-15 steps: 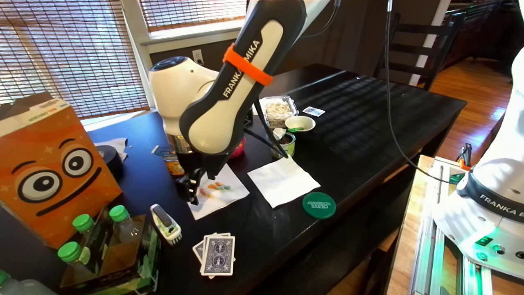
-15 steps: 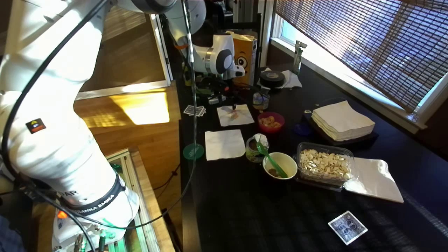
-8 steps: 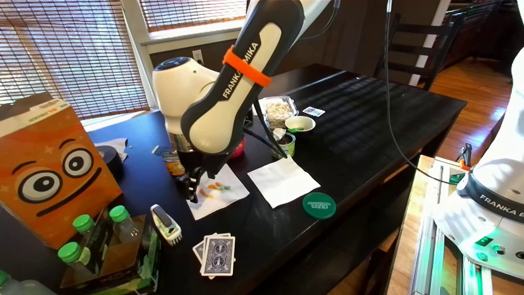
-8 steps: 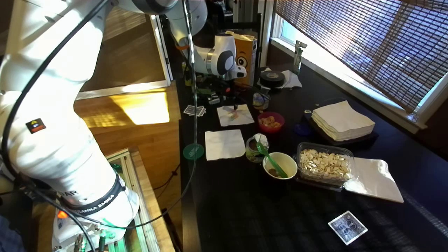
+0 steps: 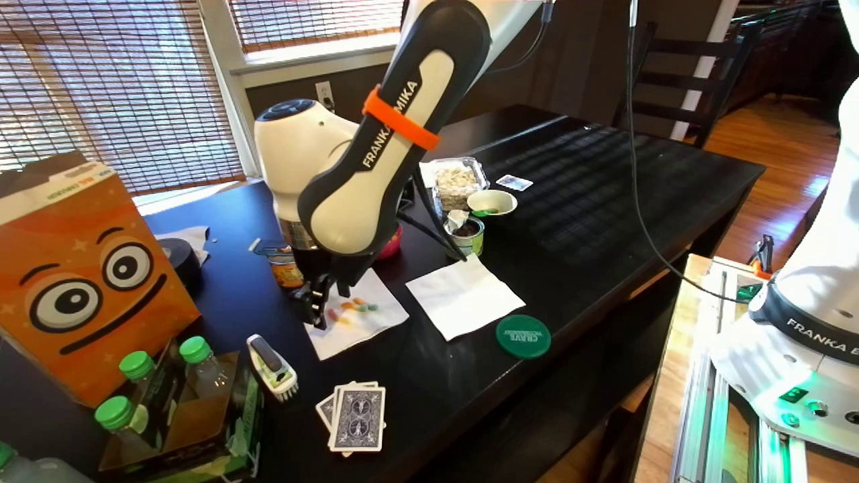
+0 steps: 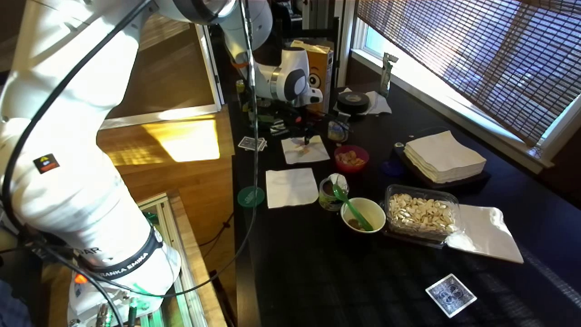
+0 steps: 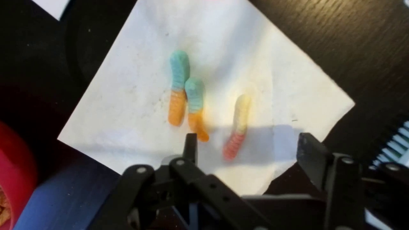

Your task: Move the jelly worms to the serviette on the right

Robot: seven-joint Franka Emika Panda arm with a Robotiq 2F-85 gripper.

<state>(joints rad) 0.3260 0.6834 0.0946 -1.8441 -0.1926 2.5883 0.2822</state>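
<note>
Fingers [image 7: 313, 156] parted, worms [image 7: 195, 99] near, spoon [image 6: 354, 210] in bowl [image 6: 375, 211]

Cropped at the wrist view's upper left, the serviette [image 7: 54, 7] shows only a tip, while the left edge slices through a red bowl [image 7: 16, 166] and its contents [image 7: 3, 207]. The claw [image 7: 248, 139], out of focus and cut off below, masks part of a second napkin [image 7: 217, 70], whose top is also cropped. In an exterior view, the jelly worms [image 6: 303, 148] blur together, too small to count. In an exterior view, the robot arm [image 5: 359, 201] hides most of the bowl, and an orange box [image 5: 100, 288] and a green-capped bottle [image 5: 43, 471] run past the left edge.
</note>
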